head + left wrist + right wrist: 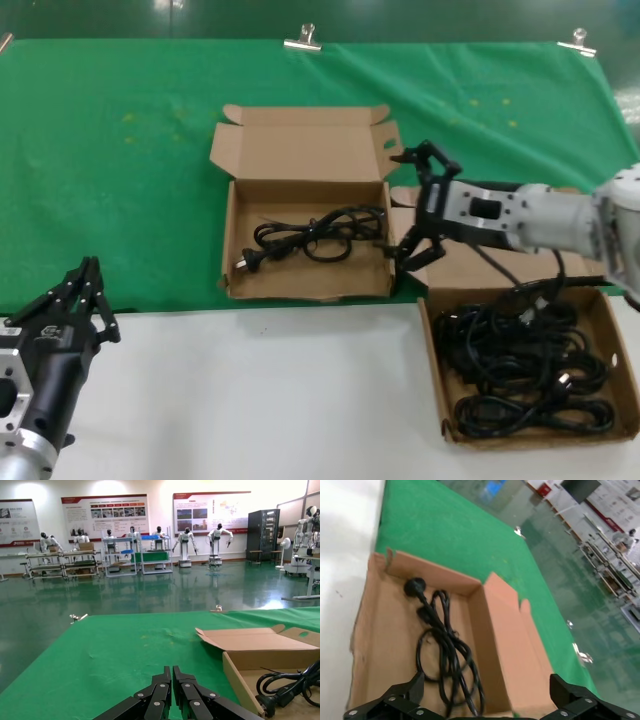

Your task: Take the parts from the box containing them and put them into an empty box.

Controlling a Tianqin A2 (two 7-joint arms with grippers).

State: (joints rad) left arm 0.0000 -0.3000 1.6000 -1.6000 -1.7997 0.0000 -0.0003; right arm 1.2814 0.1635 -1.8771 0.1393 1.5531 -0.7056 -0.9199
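Head view shows the tabletop [300, 400], the smaller box [305, 240] at 12 o'clock holding one cord [315, 238], the tangled parts [530, 370] boxed at 4 o'clock, right gripper [418, 215] jaws released between them, left gripper [78, 300] clenched at 8 o'clock; a pick may drag several snarled cords.

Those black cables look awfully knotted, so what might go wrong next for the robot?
1. The cords in the right box form one tangle, so lifting one could drag several along.
2. The right gripper, jaws open, hangs beside the middle box; it could knock the near wall.
3. The one cord already delivered lies loosely coiled, so another dropped on it may tangle.
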